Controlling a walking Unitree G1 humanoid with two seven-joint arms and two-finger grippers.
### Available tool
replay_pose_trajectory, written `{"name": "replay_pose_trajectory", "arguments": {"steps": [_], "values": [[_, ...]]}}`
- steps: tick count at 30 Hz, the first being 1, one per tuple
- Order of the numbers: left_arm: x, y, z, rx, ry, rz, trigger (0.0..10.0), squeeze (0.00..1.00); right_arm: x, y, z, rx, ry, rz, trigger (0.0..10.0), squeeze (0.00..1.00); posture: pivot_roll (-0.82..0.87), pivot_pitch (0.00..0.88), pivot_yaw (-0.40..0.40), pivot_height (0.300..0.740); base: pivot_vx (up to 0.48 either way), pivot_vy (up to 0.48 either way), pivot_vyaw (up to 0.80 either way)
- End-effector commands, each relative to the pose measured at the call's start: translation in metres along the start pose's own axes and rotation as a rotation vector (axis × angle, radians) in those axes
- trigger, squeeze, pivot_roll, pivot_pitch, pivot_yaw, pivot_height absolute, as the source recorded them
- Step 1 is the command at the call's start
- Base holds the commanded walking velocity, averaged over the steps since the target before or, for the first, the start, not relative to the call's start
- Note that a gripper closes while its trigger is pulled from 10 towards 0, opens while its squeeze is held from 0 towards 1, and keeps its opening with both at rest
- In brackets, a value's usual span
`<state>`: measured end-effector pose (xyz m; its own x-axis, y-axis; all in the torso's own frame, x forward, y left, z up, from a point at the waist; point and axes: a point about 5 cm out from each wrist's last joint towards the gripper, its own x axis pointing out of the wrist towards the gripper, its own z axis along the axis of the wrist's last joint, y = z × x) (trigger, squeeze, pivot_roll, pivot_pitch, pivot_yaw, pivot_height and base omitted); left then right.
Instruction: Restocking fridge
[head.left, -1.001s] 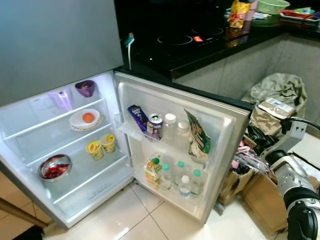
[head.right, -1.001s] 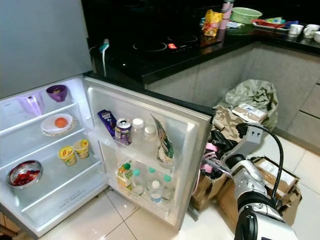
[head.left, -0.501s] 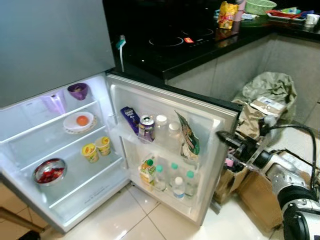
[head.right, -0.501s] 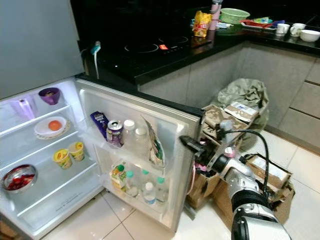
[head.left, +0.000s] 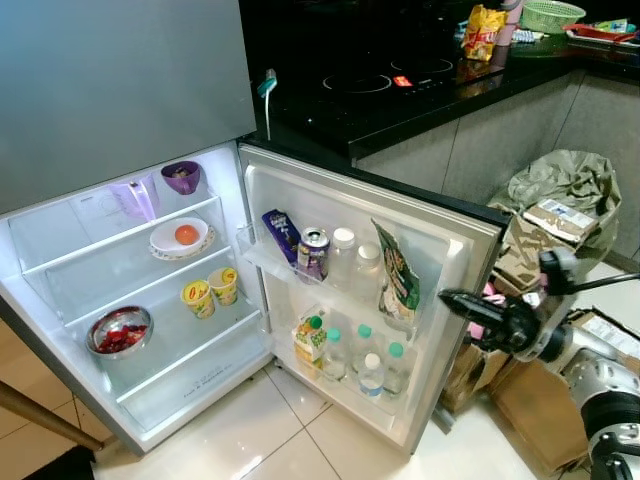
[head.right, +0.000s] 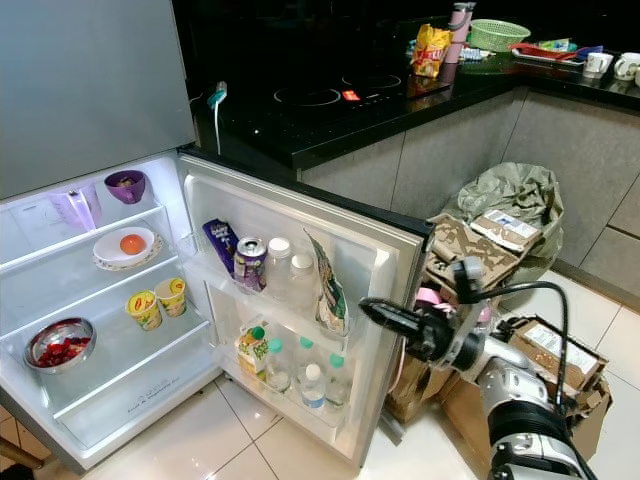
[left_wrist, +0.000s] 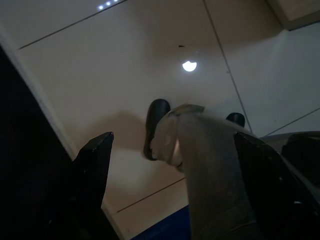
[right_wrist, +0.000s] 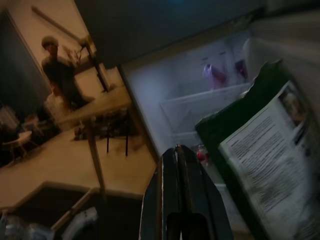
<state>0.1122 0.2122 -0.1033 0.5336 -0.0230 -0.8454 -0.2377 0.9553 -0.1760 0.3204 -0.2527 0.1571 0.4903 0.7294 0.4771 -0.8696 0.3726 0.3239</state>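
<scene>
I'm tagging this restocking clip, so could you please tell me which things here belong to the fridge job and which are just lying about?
Job:
fridge door
green packet
soda can
water bottles
right gripper, shut, beside the door edge

Lying about:
cardboard boxes
grey bag
snack bag on the counter
green basket
</scene>
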Motion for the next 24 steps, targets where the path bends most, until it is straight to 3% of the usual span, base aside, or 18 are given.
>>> {"name": "replay_pose_trajectory", "arguments": {"steps": [1, 3, 9, 10, 13, 14, 15, 24], "values": [[-0.002, 0.001, -0.006, -0.001, 0.015, 0.003, 10.0, 0.00, -0.003, 0.001, 0.035, -0.053, -0.180, 0.000, 10.0, 0.00, -0.06, 0.026, 0.007, 0.740, 0.000, 0.000, 0.00], [-0.002, 0.001, -0.007, 0.001, 0.018, 0.002, 10.0, 0.00, -0.008, 0.000, 0.054, -0.083, -0.297, -0.027, 10.0, 0.00, -0.06, 0.027, 0.009, 0.740, 0.000, 0.000, 0.00], [-0.002, 0.001, -0.007, 0.003, 0.019, -0.001, 10.0, 0.00, -0.014, -0.003, 0.083, -0.131, -0.459, -0.106, 10.0, 0.00, -0.06, 0.029, 0.011, 0.740, 0.000, 0.000, 0.00], [-0.002, 0.001, -0.006, 0.004, 0.019, -0.002, 10.0, 0.00, -0.012, -0.007, 0.090, -0.160, -0.476, -0.193, 10.0, 0.00, -0.06, 0.031, 0.013, 0.740, 0.000, 0.000, 0.00], [-0.002, 0.002, -0.007, 0.007, 0.019, -0.003, 10.0, 0.00, -0.005, -0.022, 0.093, -0.188, -0.459, -0.435, 10.0, 0.00, -0.06, 0.040, 0.015, 0.740, 0.000, 0.000, 0.00], [-0.002, 0.002, -0.007, 0.007, 0.019, -0.003, 10.0, 0.00, -0.005, -0.022, 0.093, -0.188, -0.459, -0.435, 10.0, 0.00, -0.06, 0.040, 0.015, 0.740, 0.000, 0.000, 0.00], [-0.003, 0.003, -0.008, 0.009, 0.021, -0.003, 10.0, 0.00, -0.003, -0.029, 0.090, -0.200, -0.415, -0.577, 10.0, 0.00, -0.06, 0.051, 0.018, 0.740, 0.000, 0.000, 0.00], [-0.012, 0.016, -0.023, 0.031, 0.051, -0.002, 10.0, 0.00, 0.012, -0.039, 0.086, -0.187, -0.374, -0.742, 10.0, 0.00, -0.02, 0.132, 0.041, 0.740, 0.000, 0.000, 0.00]]}}
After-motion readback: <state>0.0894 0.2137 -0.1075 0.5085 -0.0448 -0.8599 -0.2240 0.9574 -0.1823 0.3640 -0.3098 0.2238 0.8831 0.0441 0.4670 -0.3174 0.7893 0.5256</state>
